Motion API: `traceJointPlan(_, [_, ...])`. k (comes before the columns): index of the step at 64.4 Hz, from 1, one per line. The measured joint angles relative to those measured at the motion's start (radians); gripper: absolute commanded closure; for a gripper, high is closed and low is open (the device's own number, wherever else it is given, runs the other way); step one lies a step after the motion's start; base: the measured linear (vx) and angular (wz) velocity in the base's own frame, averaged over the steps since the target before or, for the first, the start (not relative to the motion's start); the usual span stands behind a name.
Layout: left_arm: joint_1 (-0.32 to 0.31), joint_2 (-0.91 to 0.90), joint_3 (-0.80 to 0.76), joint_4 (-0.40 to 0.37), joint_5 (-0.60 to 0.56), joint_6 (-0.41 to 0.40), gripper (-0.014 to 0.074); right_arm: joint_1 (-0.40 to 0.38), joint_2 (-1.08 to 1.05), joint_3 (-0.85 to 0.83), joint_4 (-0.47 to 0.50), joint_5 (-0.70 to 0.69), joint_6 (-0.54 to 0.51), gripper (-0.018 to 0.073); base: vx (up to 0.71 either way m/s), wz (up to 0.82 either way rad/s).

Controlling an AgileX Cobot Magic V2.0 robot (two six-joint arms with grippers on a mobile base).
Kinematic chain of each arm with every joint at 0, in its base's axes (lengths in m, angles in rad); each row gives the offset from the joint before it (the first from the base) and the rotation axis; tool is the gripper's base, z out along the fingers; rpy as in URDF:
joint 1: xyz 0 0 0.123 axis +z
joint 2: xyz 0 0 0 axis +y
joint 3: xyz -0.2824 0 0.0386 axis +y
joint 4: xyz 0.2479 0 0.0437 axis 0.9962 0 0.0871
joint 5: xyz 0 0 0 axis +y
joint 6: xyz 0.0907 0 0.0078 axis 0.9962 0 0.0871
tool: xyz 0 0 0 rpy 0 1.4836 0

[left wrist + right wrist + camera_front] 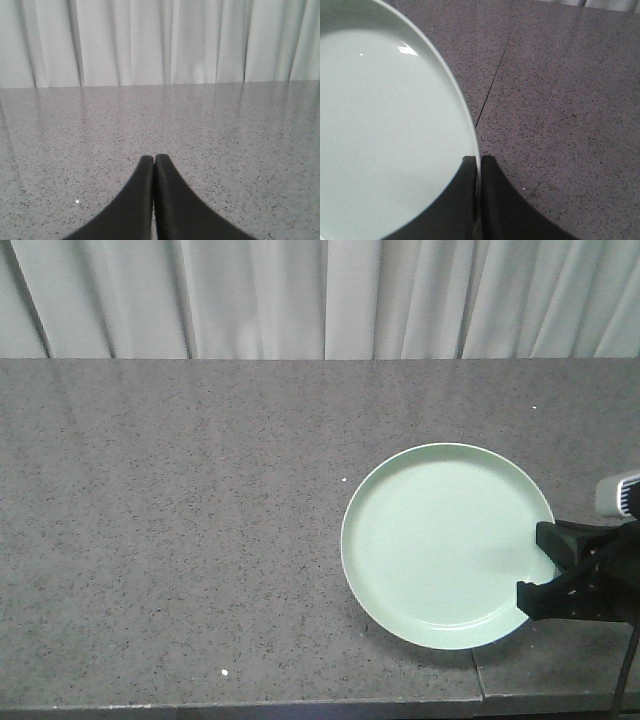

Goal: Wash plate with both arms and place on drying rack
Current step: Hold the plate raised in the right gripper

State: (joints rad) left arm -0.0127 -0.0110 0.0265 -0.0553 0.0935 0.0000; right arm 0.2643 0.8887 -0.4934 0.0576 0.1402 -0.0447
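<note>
The left fingers [151,161] are pressed together with nothing between them, pointing across a speckled grey worktop [200,490]. A pale curtain [300,300] hangs beyond their tips. Further right, a round mint-green plate [440,540] is held up above the worktop. The right fingers [483,164] are clenched on its rim, one finger over the plate's inside, the other outside. A worktop seam [492,85] runs ahead of their tips.

Closed black fingers [142,200] over speckled countertop [225,130]
</note>
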Motion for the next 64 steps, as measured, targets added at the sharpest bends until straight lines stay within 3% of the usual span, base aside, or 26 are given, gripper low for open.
traceJointPlan(64, [0.000, 0.000, 0.000, 0.000, 0.000, 0.000, 0.0602, 0.000, -0.002, 0.001, 0.000, 0.002, 0.000, 0.0567, 0.00, 0.01])
